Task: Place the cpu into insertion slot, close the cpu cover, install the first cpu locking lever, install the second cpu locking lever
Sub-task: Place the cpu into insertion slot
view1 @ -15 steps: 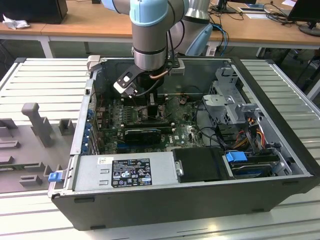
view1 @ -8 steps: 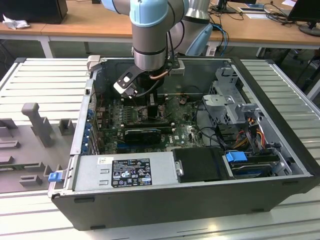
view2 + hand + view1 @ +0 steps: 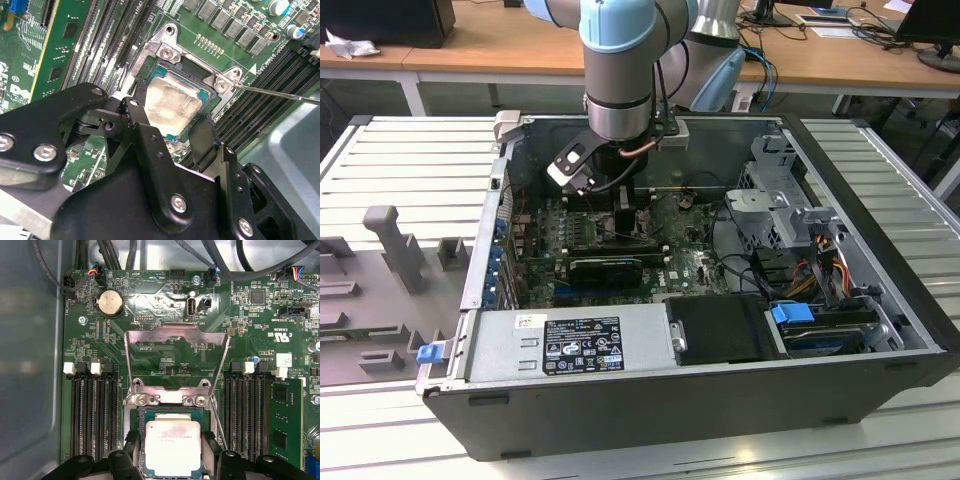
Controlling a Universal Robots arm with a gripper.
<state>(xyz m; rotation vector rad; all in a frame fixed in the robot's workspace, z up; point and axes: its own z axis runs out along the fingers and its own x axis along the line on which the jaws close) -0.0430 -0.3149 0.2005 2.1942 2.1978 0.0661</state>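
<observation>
1. Black fingers (image 3: 138, 114) of the gripper (image 3: 170, 120) stand a cpu's width apart, one beside each of two opposite edges of the cpu (image 3: 172, 102). They stand open rather than pinch it.
2. The silvery cpu lies flat, or very nearly so, inside the slot (image 3: 172, 410). Its green rim shows on the sides the fingers leave bare.
3. The slot sits mid-board, well in from every edge of the green board (image 3: 165, 305), between two banks of memory slots (image 3: 92, 415).
4. The cover (image 3: 175, 335) stands raised on its hinge at the side of the slot away from the gripper. A thin wire lever (image 3: 280, 94) juts out unlatched beside the slot.
5. In the exterior view the arm reaches straight down into the open case (image 3: 650, 410).
6. Risk: if the cpu is not fully level in the slot, pressing on it could bend the contacts beneath.
7. Risk: a finger that catches an edge as it moves could drag or tip the cpu out of its seat.
8. Risk: the upright cover and the loose lever are both near the gripper, so a sideways move could knock either onto the cpu.
</observation>
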